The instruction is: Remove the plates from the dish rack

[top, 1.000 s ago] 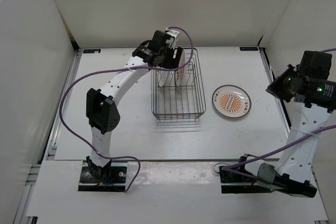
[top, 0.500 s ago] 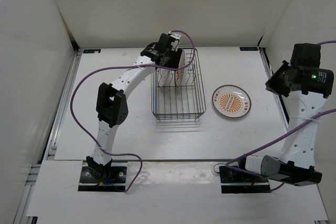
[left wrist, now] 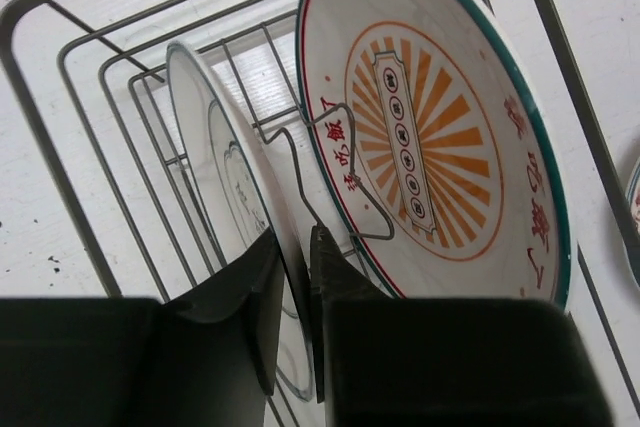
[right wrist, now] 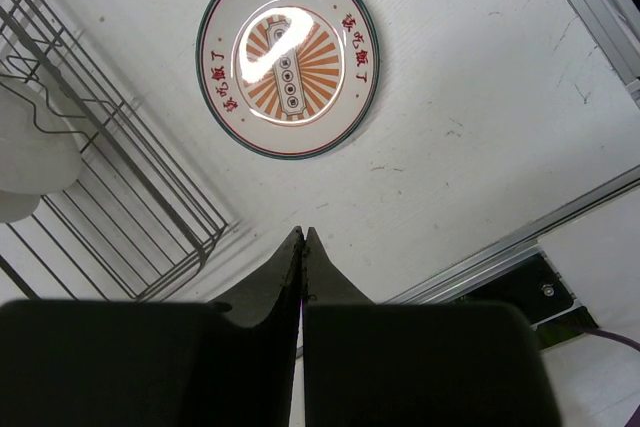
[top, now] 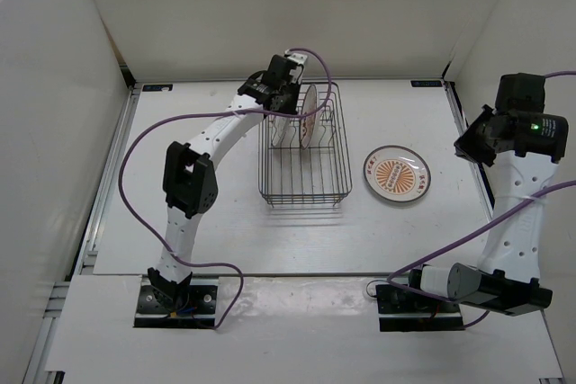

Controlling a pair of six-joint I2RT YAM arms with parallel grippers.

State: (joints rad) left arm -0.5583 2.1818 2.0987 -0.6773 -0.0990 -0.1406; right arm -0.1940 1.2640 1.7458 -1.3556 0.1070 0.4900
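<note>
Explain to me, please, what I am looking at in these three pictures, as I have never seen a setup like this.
This is a robot with two white jointed arms bolted at the near edge of a table, each ending in a two-finger gripper. The wide picture comes from a fixed camera above and behind the arms. The other two come from small cameras on the wrists, so the dark shapes at their bottom edge are each arm's own fingers. On the table stands a wire dish rack with two plates upright in it. A flat plate with an orange pattern lies beside the rack. The left gripper looks closed on the rim of the plainer plate, which stands next to the upright orange plate. The right gripper is shut, holds nothing and hangs above the table near the flat plate.
</note>
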